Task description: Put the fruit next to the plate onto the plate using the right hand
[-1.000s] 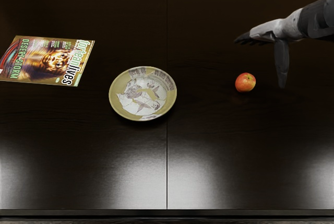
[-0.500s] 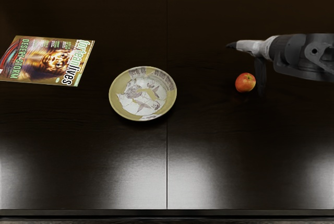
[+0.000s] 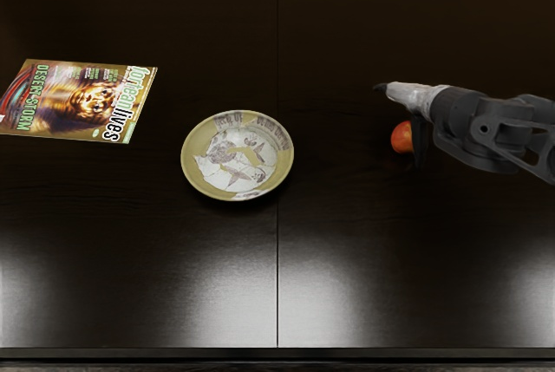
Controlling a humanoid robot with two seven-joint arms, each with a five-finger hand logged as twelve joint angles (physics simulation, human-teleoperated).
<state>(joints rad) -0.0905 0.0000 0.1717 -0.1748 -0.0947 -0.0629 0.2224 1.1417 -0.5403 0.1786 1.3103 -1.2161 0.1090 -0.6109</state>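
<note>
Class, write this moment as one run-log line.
right robot hand: open, at apple | apple: on table, right of plate

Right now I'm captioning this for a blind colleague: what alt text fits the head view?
A right hand reaches in from the right, fingers open, at an apple on a dark table, partly hiding it. A patterned plate sits apart to the apple's left; a magazine lies far left.

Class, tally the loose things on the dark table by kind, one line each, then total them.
Fruit, small red-orange apple: 1
Dish, round yellowish patterned ceramic plate: 1
Reading matter, colourful glossy magazine: 1
Total: 3
</note>
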